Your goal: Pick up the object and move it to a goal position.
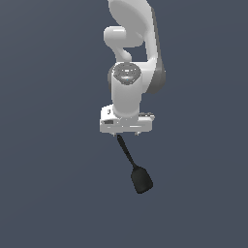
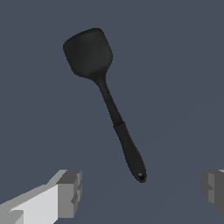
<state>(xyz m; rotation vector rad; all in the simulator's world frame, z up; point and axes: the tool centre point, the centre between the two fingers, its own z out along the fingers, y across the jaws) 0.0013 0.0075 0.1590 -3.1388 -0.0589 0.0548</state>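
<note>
Item: black spatula [image 2: 107, 103], lying flat on the bare grey worktop [image 2: 175, 65], free surface on every side of it. I see my fingers [image 2: 70, 192] spread wide and holding nothing; the handle's holed end sits between them, untouched, blade pointing away from the arm [image 1: 131, 82].

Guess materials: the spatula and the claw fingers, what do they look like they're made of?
Spatula: looks like matte black plastic or nylon; uniform dark surface with only a soft sheen on the blade, and a hang hole at the handle end. Could be silicone; a render can't settle it.

Claw fingers: flat grey blocky pads on a white glossy body, which reads as painted metal or hard plastic. Jaws stand wide apart.
</note>
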